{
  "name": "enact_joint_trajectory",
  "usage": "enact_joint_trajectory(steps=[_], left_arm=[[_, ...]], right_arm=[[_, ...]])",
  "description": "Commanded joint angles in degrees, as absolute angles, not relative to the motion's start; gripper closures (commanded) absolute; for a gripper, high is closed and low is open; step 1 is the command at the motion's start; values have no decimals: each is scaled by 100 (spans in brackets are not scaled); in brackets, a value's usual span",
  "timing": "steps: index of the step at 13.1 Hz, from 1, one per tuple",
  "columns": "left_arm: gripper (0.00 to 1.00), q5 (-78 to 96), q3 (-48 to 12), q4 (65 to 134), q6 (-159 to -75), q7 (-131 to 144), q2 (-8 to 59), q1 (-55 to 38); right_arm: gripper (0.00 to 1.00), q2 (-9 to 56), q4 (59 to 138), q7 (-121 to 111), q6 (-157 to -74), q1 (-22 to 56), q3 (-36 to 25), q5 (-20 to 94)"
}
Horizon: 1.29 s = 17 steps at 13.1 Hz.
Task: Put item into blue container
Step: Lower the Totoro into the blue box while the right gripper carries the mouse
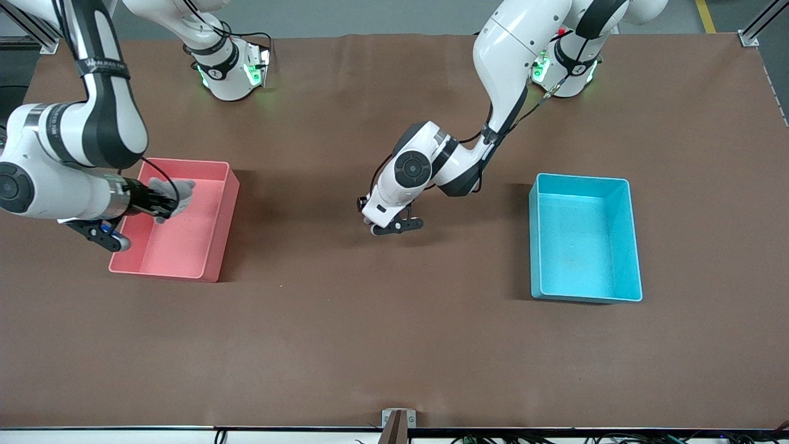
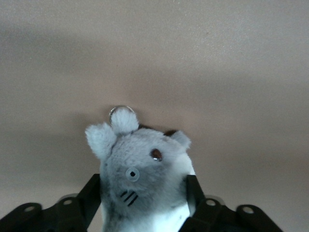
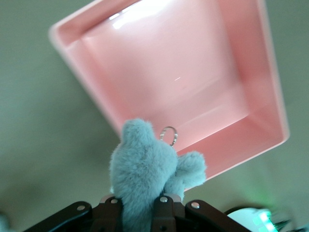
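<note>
The blue container, a cyan bin with nothing in it, stands toward the left arm's end of the table. My left gripper hangs low over the bare middle of the table, apart from that bin. In the left wrist view it is closing on a grey plush mouse with a key ring; the hand hides this toy in the front view. My right gripper is over the pink bin, shut on a second grey plush toy, also with a key ring.
The pink bin holds nothing on its floor and sits toward the right arm's end. Brown tabletop stretches between the two bins. A small bracket sits at the table edge nearest the front camera.
</note>
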State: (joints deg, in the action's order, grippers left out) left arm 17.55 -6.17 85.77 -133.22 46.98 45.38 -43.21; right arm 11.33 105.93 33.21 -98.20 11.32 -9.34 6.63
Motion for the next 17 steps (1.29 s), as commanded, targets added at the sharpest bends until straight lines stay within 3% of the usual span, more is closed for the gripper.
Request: enact_joint_trajectory(steps=[1,4,5,8,10,14,17], left_arm=[[40,1872,-589,8525,-13351,4729,4597,-4368],[63,1863,-580,8534,-13342,4650,4570,-4377],[75,1828,-580,8534,-13333,4649,4544,-4377],[90,1758,-545,8552,-13263,4693,4448,-4394],[95,1373,-527,8561,-12861,4728,4124,-4342],[95,645,-484,8552,-11518,4187,3175,-3859],[94,79,-519,8569,-10620,2694,2612,-3044]], right_arm=[[97,1143,10521,3926,-9817,1439,-976,1115],[97,1142,10520,4883,-10185,2054,-976,1134],[97,1143,10521,5183,-10343,2326,-984,1125],[97,1143,10520,5991,-10818,2828,-984,1116],[97,1178,10521,6528,-11125,3171,-984,1107],[97,1441,10521,7504,-11732,3743,-984,1099],[97,1800,10521,8277,-12285,4209,-984,1090]])
